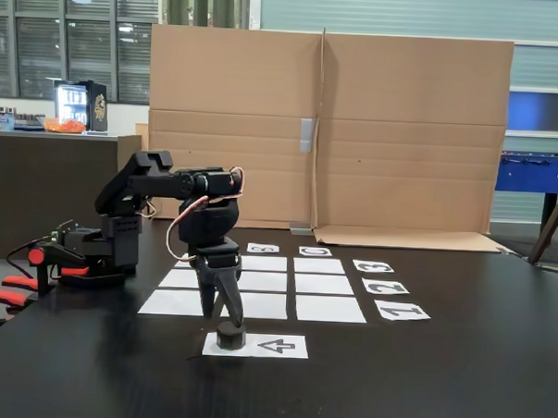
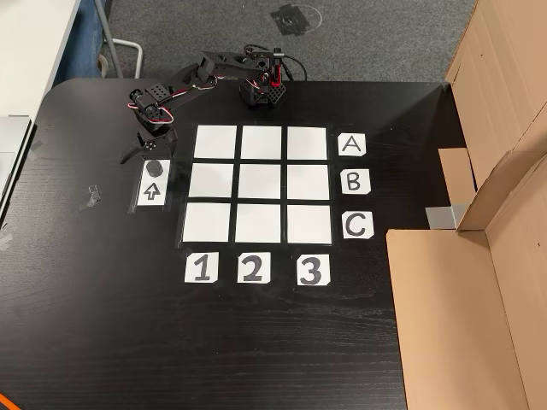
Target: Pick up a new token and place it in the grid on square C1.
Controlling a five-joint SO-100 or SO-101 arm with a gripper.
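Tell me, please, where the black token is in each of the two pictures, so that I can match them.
Fixed view: the token sits low, left of centre, on the left end of the arrow sheet, under the gripper.
Other view: the token is at upper left, on the far end of the arrow sheet, left of the grid.
Shared landmark: the printed arrow, which points at the token in both.

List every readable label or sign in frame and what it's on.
"A", "B", "C": paper labels on the table, right of the grid.
"1", "2", "3": paper labels below the grid.
Arrow sign: printed on the separate white sheet.
Lit box on the background counter: unreadable.
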